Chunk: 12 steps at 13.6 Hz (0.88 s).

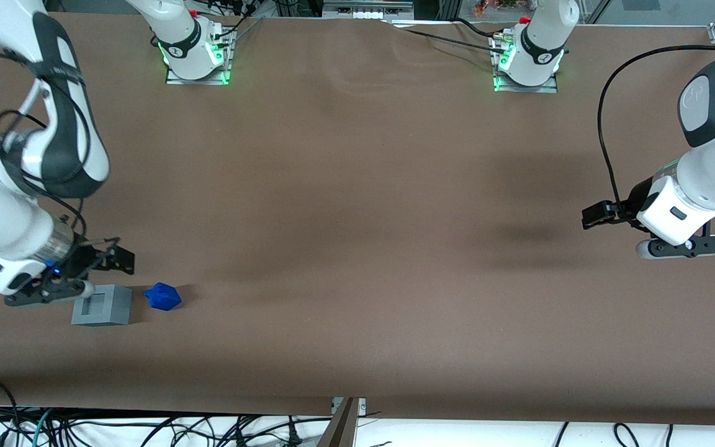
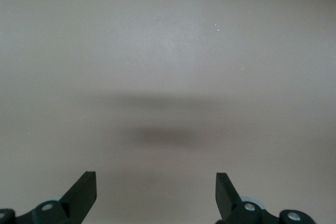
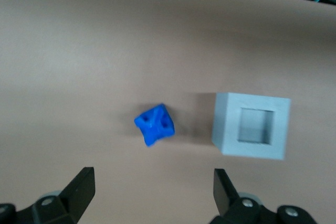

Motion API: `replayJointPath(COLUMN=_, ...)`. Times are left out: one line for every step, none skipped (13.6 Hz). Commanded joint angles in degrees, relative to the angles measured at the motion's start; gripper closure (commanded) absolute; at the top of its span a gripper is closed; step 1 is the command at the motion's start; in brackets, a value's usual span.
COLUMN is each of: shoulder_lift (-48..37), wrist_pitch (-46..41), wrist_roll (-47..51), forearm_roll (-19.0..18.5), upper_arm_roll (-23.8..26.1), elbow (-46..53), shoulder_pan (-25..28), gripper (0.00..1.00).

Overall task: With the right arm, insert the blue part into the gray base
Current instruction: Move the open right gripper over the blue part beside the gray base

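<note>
Blue and faceted, the part (image 1: pixel 163 297) lies loose on the brown table (image 1: pixel 357 205), near the table edge closest to the front camera, at the working arm's end. Just beside it, with a narrow strip of table between them, sits the gray base (image 1: pixel 102 305), upright, its square recess facing up and holding nothing. The right arm's gripper (image 1: pixel 53 287) hangs above the table close beside the base, farther from the table's end than the base is. Its fingers (image 3: pixel 79 190) stand wide apart, gripping nothing, neither touching the part nor the base.
</note>
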Motion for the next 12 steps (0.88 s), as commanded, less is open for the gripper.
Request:
replayJointPath(shoulder_lift=3.56, wrist_pitch=4.64, wrist_roll=7.56, forearm_roll=1.11, upper_arm_roll=0.00, elbow=1.20, shoulder_pan=-0.02, gripper=0.01)
replayJointPath(shoulder_lift=4.44, wrist_pitch=6.84, wrist_roll=10.90, forearm_roll=1.37, upper_arm_roll=0.00, elbow=1.12, shoulder_pan=-0.02, gripper=0.01)
replayJointPath(shoulder_lift=4.63, wrist_pitch=7.21, wrist_roll=15.54, forearm_roll=2.50, upper_arm_roll=0.00, elbow=0.77, shoulder_pan=0.24, gripper=0.01)
replayJointPath(shoulder_lift=4.80, wrist_pitch=7.04, wrist_roll=21.25, forearm_roll=2.77, upper_arm_roll=0.00, elbow=0.16, shoulder_pan=1.72, gripper=0.00)
replayJointPath(shoulder_lift=4.89, wrist_pitch=7.03, wrist_roll=25.65, forearm_roll=2.69, upper_arm_roll=-0.08, elbow=-0.37, shoulder_pan=2.34, gripper=0.00)
replayJointPath(shoulder_lift=5.50, wrist_pitch=7.03, wrist_roll=26.74, forearm_roll=2.43, upper_arm_roll=-0.17, elbow=-0.38, shoulder_pan=2.61, gripper=0.00)
replayJointPath(shoulder_lift=6.12, wrist_pitch=7.30, wrist_roll=27.36, forearm_roll=2.16, upper_arm_roll=-0.17, elbow=-0.38, shoulder_pan=2.70, gripper=0.00)
replayJointPath(shoulder_lift=7.08, wrist_pitch=7.65, wrist_roll=27.63, forearm_roll=2.33, upper_arm_roll=-0.26, elbow=-0.38, shoulder_pan=2.61, gripper=0.01)
replayJointPath(shoulder_lift=7.61, wrist_pitch=8.43, wrist_roll=27.89, forearm_roll=2.42, upper_arm_roll=-0.52, elbow=-0.29, shoulder_pan=2.18, gripper=0.01)
replayJointPath(shoulder_lift=8.14, wrist_pitch=8.88, wrist_roll=28.51, forearm_roll=2.69, upper_arm_roll=-0.61, elbow=-0.29, shoulder_pan=1.56, gripper=0.01)
replayJointPath(shoulder_lift=8.41, wrist_pitch=9.05, wrist_roll=29.38, forearm_roll=2.69, upper_arm_roll=-0.61, elbow=-0.29, shoulder_pan=1.04, gripper=0.01)
replayJointPath(shoulder_lift=9.02, wrist_pitch=9.23, wrist_roll=29.74, forearm_roll=2.69, upper_arm_roll=-0.61, elbow=-0.20, shoulder_pan=0.51, gripper=0.01)
